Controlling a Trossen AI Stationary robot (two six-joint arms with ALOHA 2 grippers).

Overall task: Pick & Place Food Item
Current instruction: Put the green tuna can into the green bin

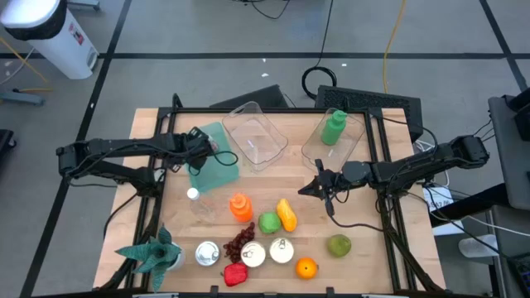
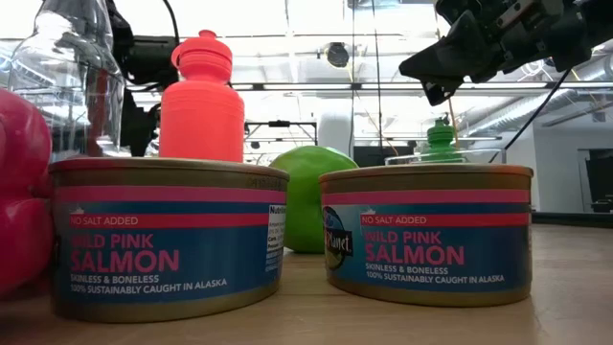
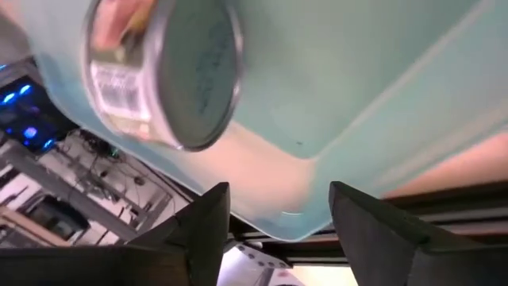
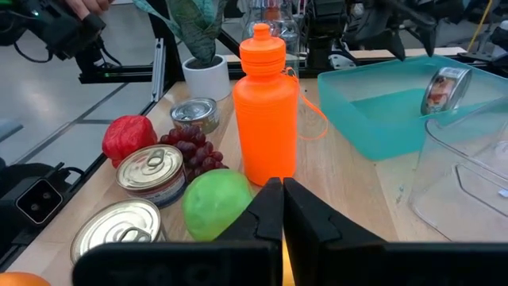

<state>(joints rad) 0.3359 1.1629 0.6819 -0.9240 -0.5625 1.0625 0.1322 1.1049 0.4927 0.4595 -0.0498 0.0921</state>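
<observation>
Left end effector (image 1: 201, 142) over the teal bin (image 1: 217, 165) at the counter's (image 1: 364, 265) left rear, fingers (image 3: 208, 230) spread apart, nothing between them; inside that bin a salmon can (image 3: 163, 71) lying on its side, possibly leaning on the bin wall, hard to judge from so close. Right end effector (image 1: 317, 187) hanging above the counter middle, fingers (image 4: 266, 210) pressed together, empty; just ahead of it the green apple (image 4: 216, 202) and orange bottle (image 4: 266, 107), standing upright; beside these two more cans (image 4: 151, 169), red grapes (image 4: 190, 148); green bottle (image 1: 334, 127) in a clear container (image 1: 352, 136) at the rear.
</observation>
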